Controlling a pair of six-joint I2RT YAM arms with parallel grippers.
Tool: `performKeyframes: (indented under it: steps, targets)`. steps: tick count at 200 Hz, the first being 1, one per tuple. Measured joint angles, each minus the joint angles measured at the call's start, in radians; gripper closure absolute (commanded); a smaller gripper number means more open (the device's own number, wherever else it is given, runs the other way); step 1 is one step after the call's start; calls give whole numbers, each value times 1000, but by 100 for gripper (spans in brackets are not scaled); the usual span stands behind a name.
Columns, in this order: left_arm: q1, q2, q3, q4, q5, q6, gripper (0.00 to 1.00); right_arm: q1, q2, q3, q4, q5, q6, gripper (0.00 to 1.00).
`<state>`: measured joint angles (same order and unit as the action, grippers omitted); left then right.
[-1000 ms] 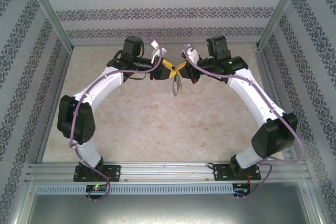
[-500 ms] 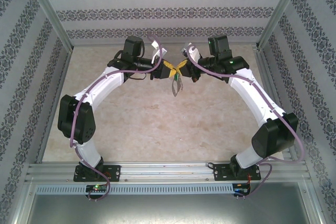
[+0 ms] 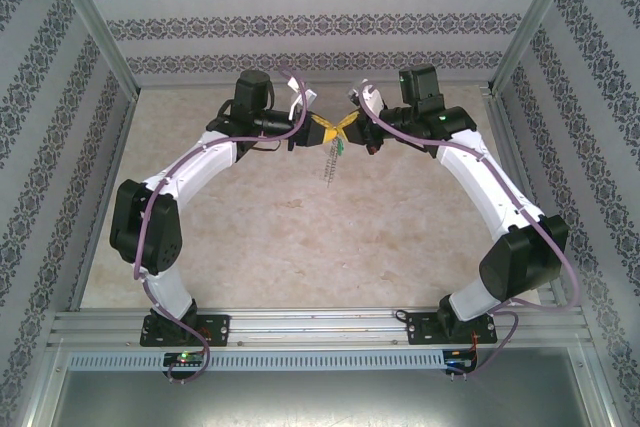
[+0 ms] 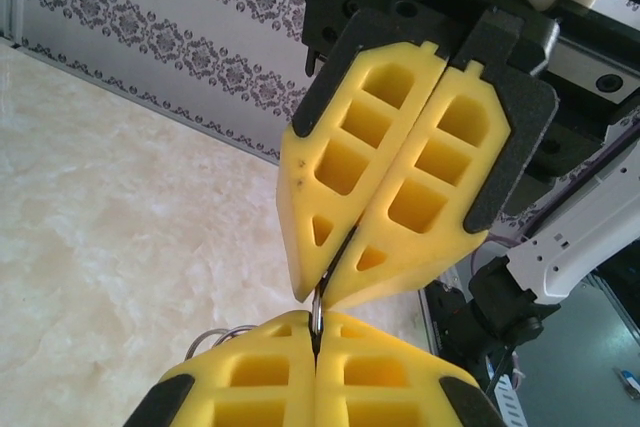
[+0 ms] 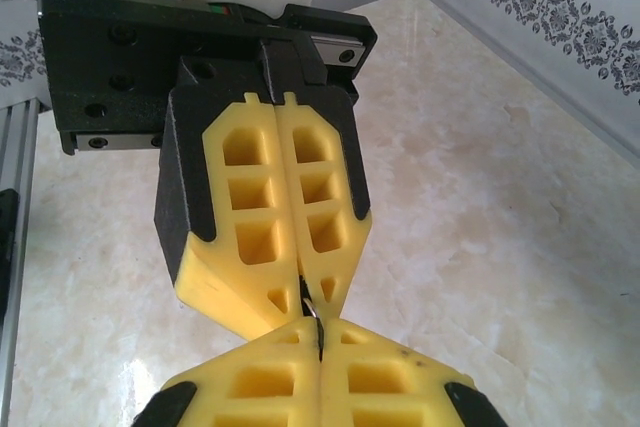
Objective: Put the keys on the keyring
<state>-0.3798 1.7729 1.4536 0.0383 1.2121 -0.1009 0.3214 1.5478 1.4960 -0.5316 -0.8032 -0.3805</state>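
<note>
My left gripper (image 3: 326, 128) and right gripper (image 3: 344, 125) meet tip to tip above the middle of the far table. Both are shut on one thin grey metal loop of the keyring (image 4: 316, 309). That same loop (image 5: 312, 309) crosses the small gap between the two pairs of yellow fingertips. More ring loops (image 4: 215, 339) stick out beside my left fingers (image 4: 250, 377). The chain (image 3: 328, 162) dangles below the tips. A speck of green (image 3: 341, 148), probably the key's head, sits just under them; the rest of the key is hidden.
The marble-patterned table (image 3: 300, 237) spreads below the raised grippers. Patterned walls and metal frame posts (image 3: 100, 37) enclose it on three sides. The right arm's white link and cable (image 4: 570, 247) run behind the right fingers.
Both grippers have barely moved while staying tip to tip. The dangling part has swung a little to the left and now hangs straighter.
</note>
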Motion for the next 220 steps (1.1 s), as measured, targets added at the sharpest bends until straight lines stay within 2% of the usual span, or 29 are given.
performKeyframes:
  steps: [14,52,76,117,138,181,220]
  targets:
    - [0,-1,-23,54,0,-31,100,-14,-6,-18,45,-8,30,66]
    - [-1,-5,-121,211,-48,-108,100,-129,-123,-220,300,-49,229,56]
    - [-1,-19,-182,314,-92,-159,100,-172,-216,-357,488,13,382,51]
    - [-1,-44,-235,484,-135,-249,100,-154,-285,-573,776,117,587,50]
    - [-1,-55,-241,534,-150,-276,100,-127,-286,-658,866,147,644,48]
    - [-1,-70,-246,574,-167,-300,100,-37,-302,-719,948,168,663,45]
    - [-1,-74,-246,576,-170,-302,100,5,-306,-720,983,180,659,44]
